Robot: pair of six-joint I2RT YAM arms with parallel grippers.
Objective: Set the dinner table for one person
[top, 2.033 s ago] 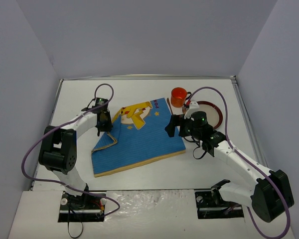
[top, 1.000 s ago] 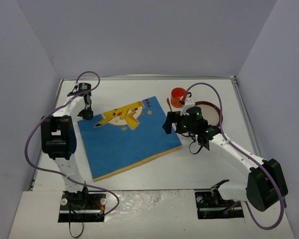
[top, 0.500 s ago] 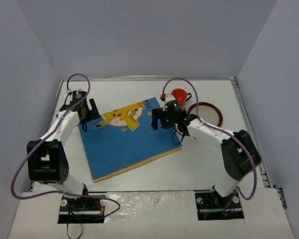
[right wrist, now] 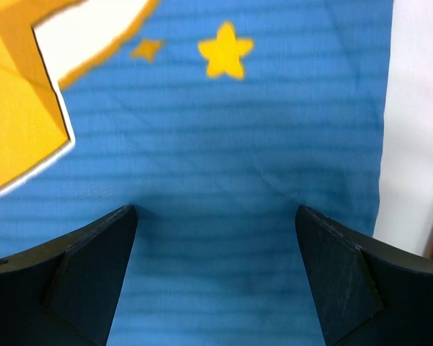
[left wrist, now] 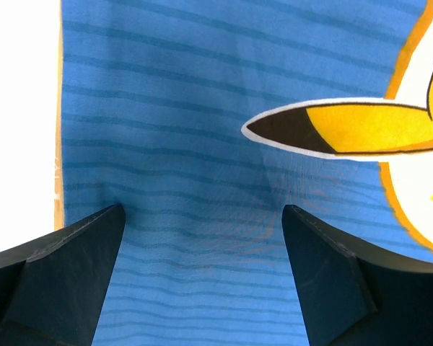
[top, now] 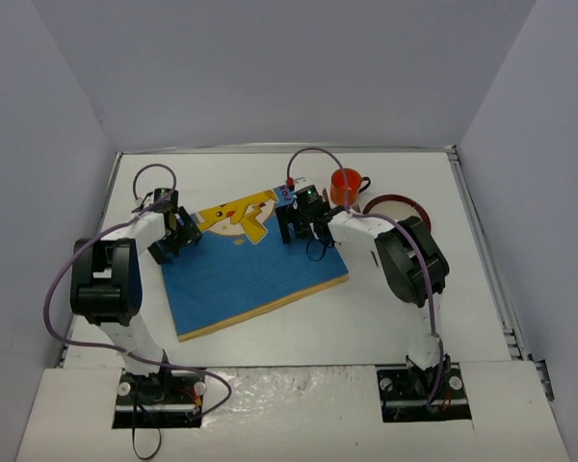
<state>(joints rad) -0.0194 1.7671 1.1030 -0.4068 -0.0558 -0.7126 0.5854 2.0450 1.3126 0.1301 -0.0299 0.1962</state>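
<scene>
The dinner table [top: 414, 308] is a white top with a thin metal rim. A blue placemat [top: 255, 279] with a yellow cartoon figure lies flat on it, turned a little askew. My left gripper [top: 173, 236] is low over the mat's far left corner and open. In the left wrist view its fingertips [left wrist: 105, 223] sit on the blue cloth [left wrist: 202, 144], which is slightly rippled between them. My right gripper [top: 297, 223] is open over the mat's far right part. Only blue cloth [right wrist: 216, 144] shows between its fingers [right wrist: 123, 223].
An orange cup [top: 346, 184] stands just beyond the right gripper. A red-rimmed plate [top: 405, 214] lies to the cup's right, partly hidden by the right arm. Bare white tabletop [left wrist: 22, 108] borders the mat's left edge and the right edge [right wrist: 418, 108]. Grey walls enclose the table.
Both grippers have moved over the placemat: the left leftward to the mat's far left corner, the right leftward along the far edge. The mat now lies flat, its far left corner no longer folded over.
</scene>
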